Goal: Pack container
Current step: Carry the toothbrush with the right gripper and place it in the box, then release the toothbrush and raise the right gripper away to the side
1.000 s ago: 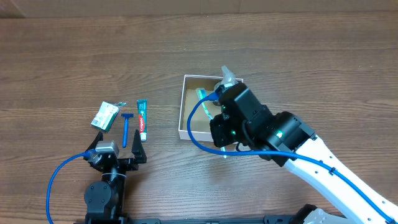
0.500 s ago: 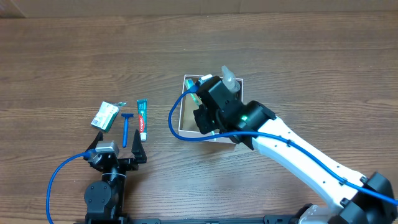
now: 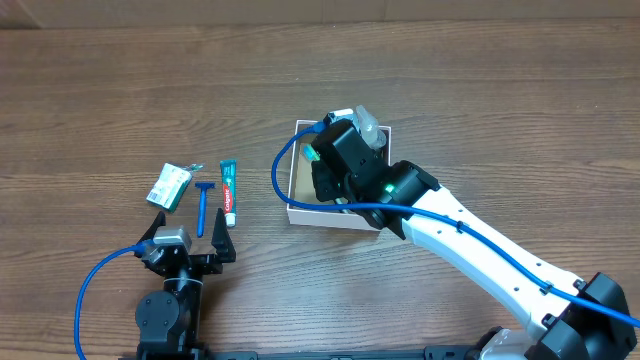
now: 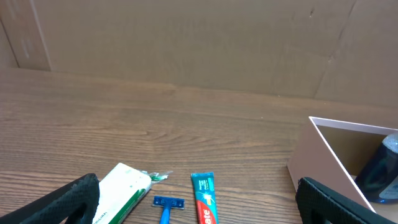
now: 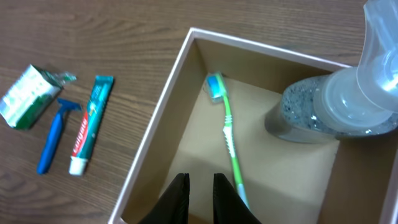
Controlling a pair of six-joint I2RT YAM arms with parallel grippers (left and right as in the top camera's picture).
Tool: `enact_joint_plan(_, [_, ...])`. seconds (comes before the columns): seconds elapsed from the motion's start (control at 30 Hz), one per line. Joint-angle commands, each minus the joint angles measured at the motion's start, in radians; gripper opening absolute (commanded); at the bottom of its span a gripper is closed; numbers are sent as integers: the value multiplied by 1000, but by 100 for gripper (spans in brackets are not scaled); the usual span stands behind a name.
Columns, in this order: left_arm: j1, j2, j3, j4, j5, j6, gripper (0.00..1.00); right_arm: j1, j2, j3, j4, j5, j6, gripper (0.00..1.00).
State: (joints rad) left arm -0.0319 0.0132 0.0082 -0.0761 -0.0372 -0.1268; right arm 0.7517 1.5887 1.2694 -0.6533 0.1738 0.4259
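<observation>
**Right arm reaches over the half-packed box, farther left than a second ago**

A brown wood-grain table fills the overhead view. The white right arm stretches from the lower right corner to the middle of the table. A second ago its dark wrist sat over the box's right side. It now covers the box's centre, barely changed from half a second ago.

The container, a shallow white-walled box with a brown inside, sits just right of the table's centre, in the same spot as before. The right gripper hangs above the box floor. Its fingers are nearly together, a slim gap between them, gripping nothing.

The left gripper rests at the near left edge, fingers spread wide and empty, unmoved.

Inside the box, a clear pump bottle leans in the far right corner. A green toothbrush lies flat beside it, its head towards the far wall.

Left of the box, well apart from it, a green packet, a blue razor and a toothpaste tube lie side by side, as before.
</observation>
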Motion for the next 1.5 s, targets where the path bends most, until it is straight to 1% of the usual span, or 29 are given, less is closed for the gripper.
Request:
enact_joint_plan(0.0, [7, -8, -3, 2, 11, 15, 100, -1, 13, 12, 17, 17, 46, 16])
enact_joint_plan(0.07, [7, -8, -3, 2, 11, 15, 100, -1, 13, 12, 14, 16, 45, 17])
enact_joint_plan(0.1, [7, -8, -3, 2, 11, 15, 100, -1, 13, 12, 11, 16, 42, 20])
enact_joint_plan(0.27, [7, -8, -3, 2, 11, 15, 100, -1, -14, 46, -73, 16, 32, 22])
enact_joint_plan(0.43, [7, -8, -3, 2, 11, 15, 100, -1, -133, 88, -191, 18, 28, 24])
enact_joint_plan(0.47, [7, -8, -3, 2, 11, 15, 100, -12, -196, 88, -232, 26, 29, 25])
enact_joint_plan(0.57, [7, -8, -3, 2, 11, 15, 100, -48, -288, 88, -320, 92, 80, 25])
enact_joint_plan(0.63, [7, -8, -3, 2, 11, 15, 100, -89, -352, 88, -376, 145, 80, 28])
enact_joint_plan(0.73, [7, -8, -3, 2, 11, 15, 100, -217, -430, 88, -442, 155, 80, 29])
enact_joint_plan(0.8, [7, -8, -3, 2, 11, 15, 100, -309, -449, 88, -473, 155, 80, 35])
enact_joint_plan(0.83, [7, -8, -3, 2, 11, 15, 100, -385, -452, 88, -497, 155, 78, 46])
enact_joint_plan(0.87, [7, -8, -3, 2, 11, 15, 100, -440, -451, 87, -515, 154, 75, 52])
enact_joint_plan(0.93, [7, -8, -3, 2, 11, 15, 100, -530, -447, 86, -539, 146, 70, 56])
enact_joint_plan(0.97, [7, -8, -3, 2, 11, 15, 100, -571, -447, 85, -550, 147, 68, 66])
enact_joint_plan(1.0, [7, -8, -3, 2, 11, 15, 100, -597, -447, 85, -555, 147, 68, 84])
enact_joint_plan(1.07, [7, -8, -3, 2, 11, 15, 100, -645, -448, 85, -563, 147, 68, 100])
enact_joint_plan(1.47, [7, -8, -3, 2, 11, 15, 100, -661, -447, 85, -564, 147, 68, 100])
